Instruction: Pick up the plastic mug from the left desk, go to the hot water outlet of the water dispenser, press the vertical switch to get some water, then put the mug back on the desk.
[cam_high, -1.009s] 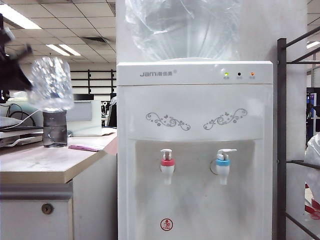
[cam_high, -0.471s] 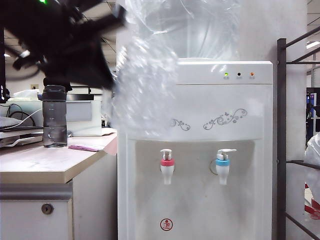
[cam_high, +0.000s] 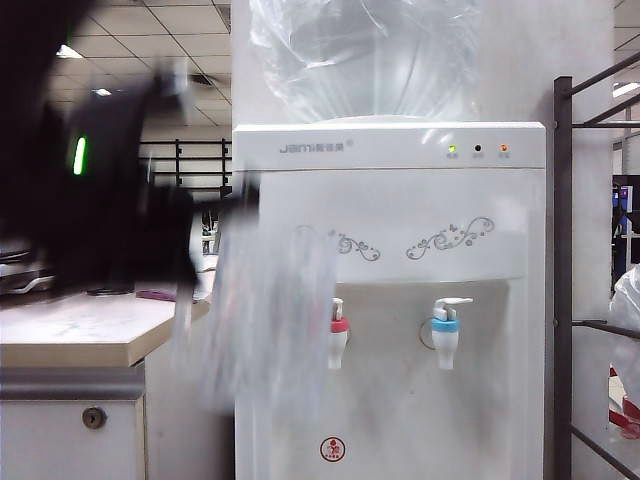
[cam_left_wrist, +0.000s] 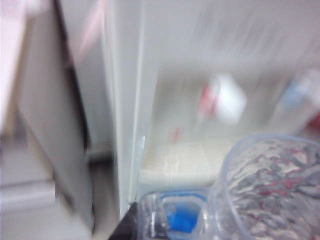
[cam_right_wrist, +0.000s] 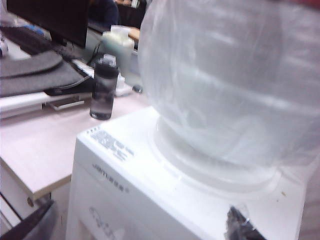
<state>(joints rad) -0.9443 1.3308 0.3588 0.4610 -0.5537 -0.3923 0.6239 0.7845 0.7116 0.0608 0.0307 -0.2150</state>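
The clear dimpled plastic mug (cam_high: 265, 320) is a blur in front of the white water dispenser (cam_high: 400, 210), just left of the hot water outlet (cam_high: 340, 326) with its red collar. The vertical switch (cam_high: 338, 307) stands above that collar. My left gripper (cam_high: 210, 220) is a dark blur over the left desk (cam_high: 70, 335). In the left wrist view my left gripper (cam_left_wrist: 170, 220) is shut on the handle of the plastic mug (cam_left_wrist: 270, 195), and the hot water outlet (cam_left_wrist: 220, 100) lies beyond the rim. My right gripper (cam_right_wrist: 132, 225) is open and empty above the water dispenser (cam_right_wrist: 150, 170).
A blue-collared tap (cam_high: 445, 325) sits right of the red one. A clear water jug (cam_right_wrist: 230, 75) tops the cabinet. A dark grey bottle (cam_right_wrist: 104, 87) stands on the left desk (cam_right_wrist: 35, 145) near a monitor. A dark metal rack (cam_high: 565, 280) stands at the right.
My left arm has swung the mug from above the desk rightward and down, to the front of the dispenser beside the red tap. The arm now hides the bottle.
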